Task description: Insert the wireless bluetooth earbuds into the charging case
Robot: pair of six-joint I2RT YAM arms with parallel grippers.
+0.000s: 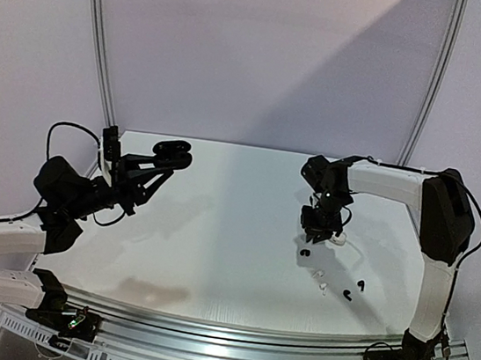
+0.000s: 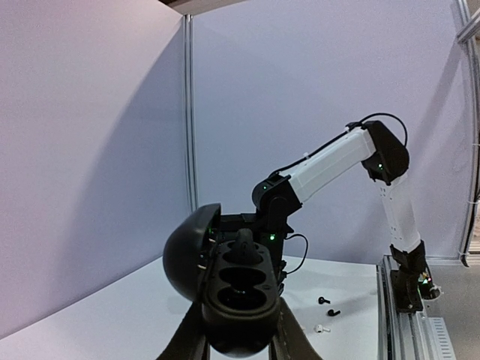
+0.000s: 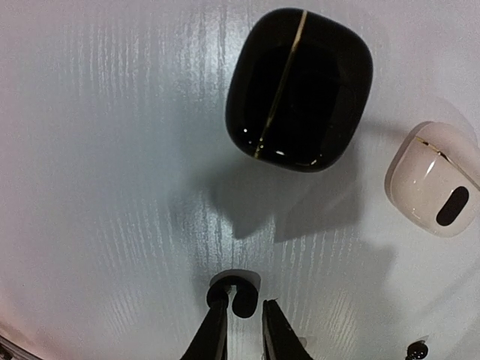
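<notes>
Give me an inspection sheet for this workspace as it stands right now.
Surface: white table, no spills seen.
Job's things: open black case held up; closed black case and white case on the table; black earbuds and white earbuds loose on the right side.
Clutter: nothing seen.
Grippers: left gripper shut on open black case; right gripper tips at a black earbud, grip unclear.
Cables: black cables loop free on both sides.
Surroundings: plain walls, metal rail at near edge.
</notes>
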